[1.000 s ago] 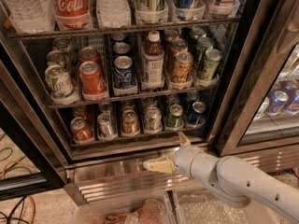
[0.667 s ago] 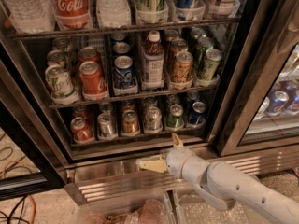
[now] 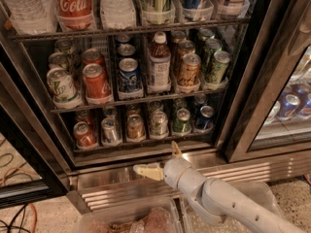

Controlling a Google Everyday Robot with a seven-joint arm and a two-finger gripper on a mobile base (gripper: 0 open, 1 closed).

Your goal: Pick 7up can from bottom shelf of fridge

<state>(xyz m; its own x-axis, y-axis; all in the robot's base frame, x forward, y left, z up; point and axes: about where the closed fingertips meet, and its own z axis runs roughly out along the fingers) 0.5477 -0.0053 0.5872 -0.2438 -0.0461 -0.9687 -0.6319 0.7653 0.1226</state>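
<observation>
Gripper (image 3: 156,158) has slid left along the front of the fridge (image 3: 112,177) since the earlier frames, and the arm came with it. The cans haven't shifted. The gripper now sits low in front of the fridge's ribbed steel base, below the bottom shelf (image 3: 146,142) and not yet inside the cabinet. Its fingers are spread wide, one pointing left and the other angled up toward the shelf, with nothing held.

The 7up can (image 3: 158,124) stands upright at the front of the fourth lane from the left on the bottom shelf. It sits between a brownish can (image 3: 135,128) and a deeper green can (image 3: 182,121), both close beside it. It is above the gripper, roughly in line with it, and clear of it.

This looks like the approach and alignment step, with the grasp not started. The next move likely calls for raising the gripper to shelf height, turning the fingers to straddle the can's sides, then pushing straight in. The lane is tight, so the fingers could knock the neighbouring cans, and the rack above leaves little headroom.
</observation>
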